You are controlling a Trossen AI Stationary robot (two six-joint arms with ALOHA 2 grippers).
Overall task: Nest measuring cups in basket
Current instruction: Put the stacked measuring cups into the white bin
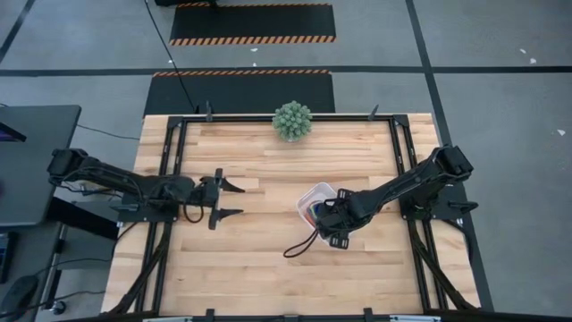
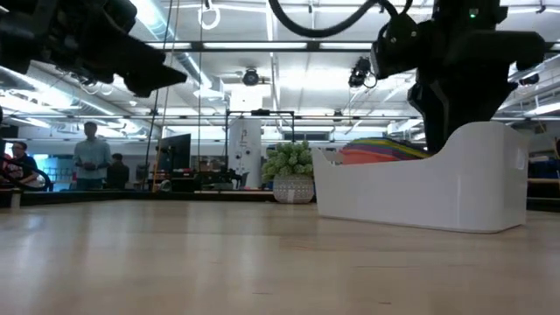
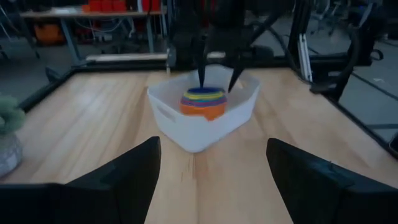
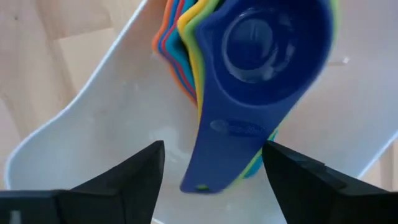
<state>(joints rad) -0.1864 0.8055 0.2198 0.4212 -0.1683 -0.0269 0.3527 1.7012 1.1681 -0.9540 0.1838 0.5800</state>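
While nested measuring cups [image 4: 261,68] fill the basket [image 4: 93,130], the right tool [image 4: 211,163] gapes just above.

Right pincer [image 1: 315,217] hides most measuring cups [image 1: 310,212] from above.

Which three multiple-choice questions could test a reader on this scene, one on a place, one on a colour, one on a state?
1. Where is the stack of measuring cups?
A. inside the white basket
B. on the bare table
C. beside the plant

2. What colour is the top cup?
A. red
B. dark blue
C. white

3. How is the right gripper?
A. shut on a cup
B. open above the stack
C. resting on the floor

Answers:
1 A: the basket walls surround the stack.
2 B: the right wrist view shows a dark blue cup uppermost.
3 B: its fingers stand apart over the cups, holding nothing.
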